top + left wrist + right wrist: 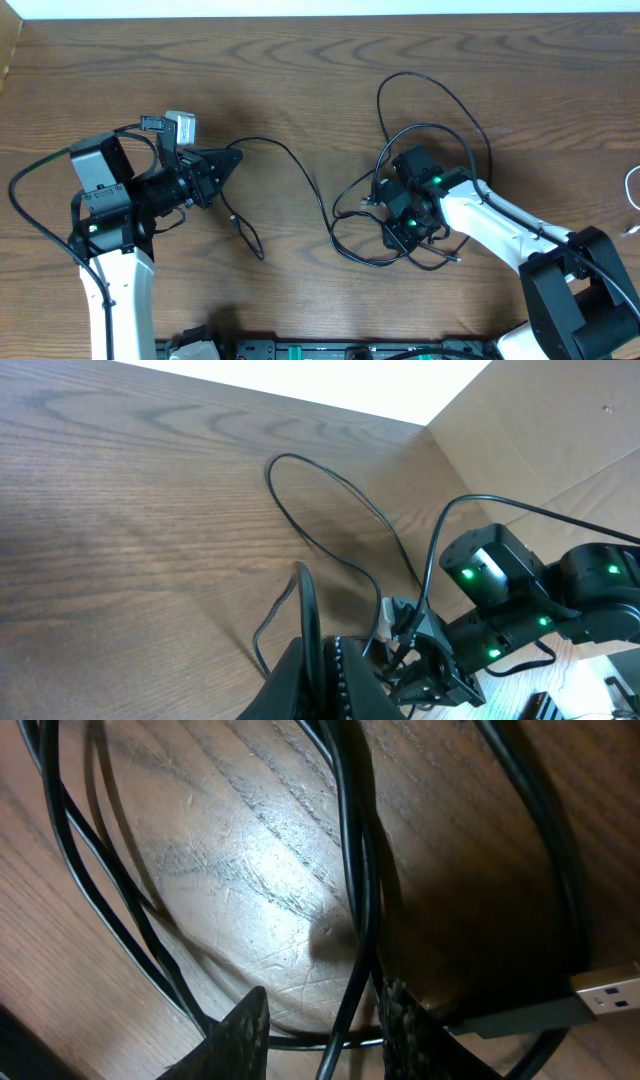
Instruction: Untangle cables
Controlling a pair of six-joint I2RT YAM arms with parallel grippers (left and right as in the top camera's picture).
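Observation:
A long black cable [300,170] runs from my left gripper [234,157] rightward into a tangle of black cables [400,150] in loops at centre right. The left gripper [318,644] is shut on this cable [330,485], which arcs away over the wood. One loose plug end [236,222] lies below the left gripper. My right gripper [388,212] sits low over the tangle. In the right wrist view its jaws [320,1030] stand apart, open, with one black strand [350,920] passing between the fingers [242,1030]. A USB plug [605,991] lies beside them.
The wooden table [300,60] has a raised edge at the far left [8,50]. A thin white cable [632,188] shows at the right edge. The right arm's body [500,575] with green lights fills the lower right of the left wrist view.

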